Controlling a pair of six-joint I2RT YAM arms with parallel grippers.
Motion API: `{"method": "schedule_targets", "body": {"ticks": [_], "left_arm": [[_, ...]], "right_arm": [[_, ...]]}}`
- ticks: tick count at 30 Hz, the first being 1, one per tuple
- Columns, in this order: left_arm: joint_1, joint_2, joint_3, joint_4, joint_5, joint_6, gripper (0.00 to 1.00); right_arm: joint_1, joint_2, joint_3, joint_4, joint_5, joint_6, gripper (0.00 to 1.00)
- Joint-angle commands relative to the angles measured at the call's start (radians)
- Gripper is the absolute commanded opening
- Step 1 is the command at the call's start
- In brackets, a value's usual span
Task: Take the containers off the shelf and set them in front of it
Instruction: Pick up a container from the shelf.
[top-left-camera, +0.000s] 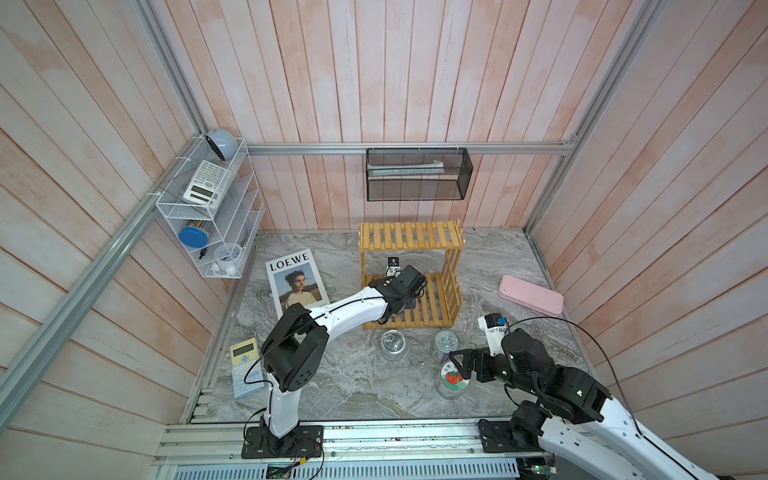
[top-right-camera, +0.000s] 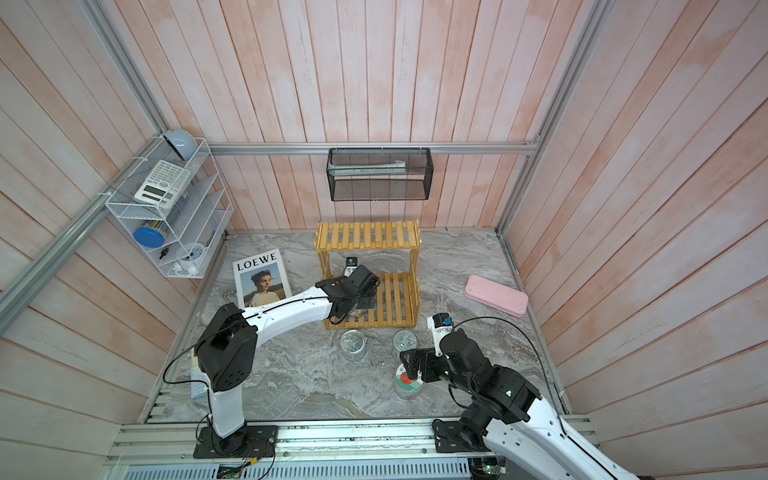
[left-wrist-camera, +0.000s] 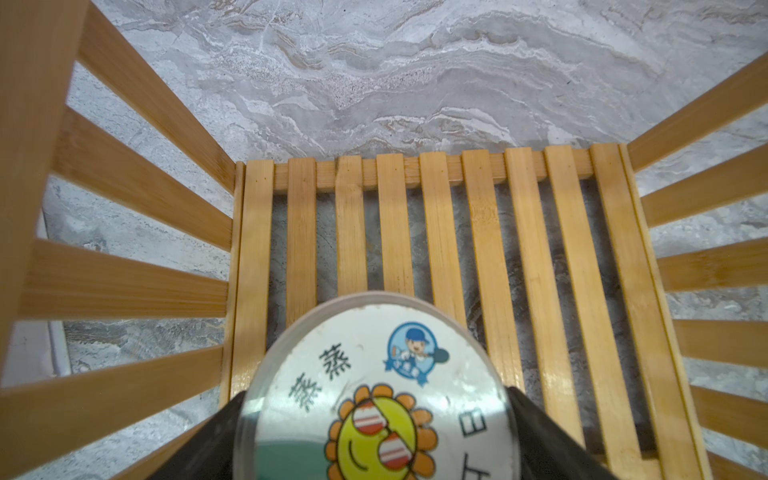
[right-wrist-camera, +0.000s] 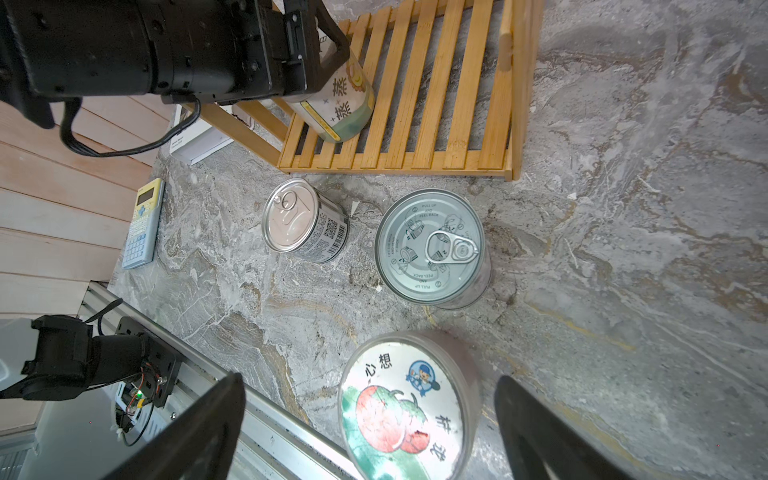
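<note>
The sun jar (right-wrist-camera: 338, 106) sits on the shelf (left-wrist-camera: 440, 224), inside the left claw (left-wrist-camera: 375, 395); fingers seem to touch it, but a grip I cannot tell. Smooth, rigid, likely light: clamp the wall under the lid. The right claw (right-wrist-camera: 369, 378) hangs released over the tomato jar (right-wrist-camera: 401, 409).

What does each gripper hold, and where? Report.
The left gripper has jaws at the sides of the sun-lid jar on the shelf, lower tier; whether they grip cannot be told. The right gripper stands open above the tomato-lid jar, holding nothing.
</note>
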Motion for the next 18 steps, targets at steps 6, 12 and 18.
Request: {"method": "schedule_targets", "body": {"ticks": [6,12,18], "left_arm": [[0.006,-0.001,0.005,0.013,0.001,-0.005,0.81],[0.006,-0.051,0.001,0.026,-0.013,0.011,0.8],[-0.011,-0.125,-0.012,0.027,-0.041,0.04,0.79]], "right_arm": [[-0.015,-0.022,-0.024,0.006,-0.016,-0.007,0.98],[-0.028,-0.023,-0.032,0.014,-0.026,-0.01,0.98],[-0.047,-0.018,-0.033,0.02,-0.041,-0.017,0.98]]}}
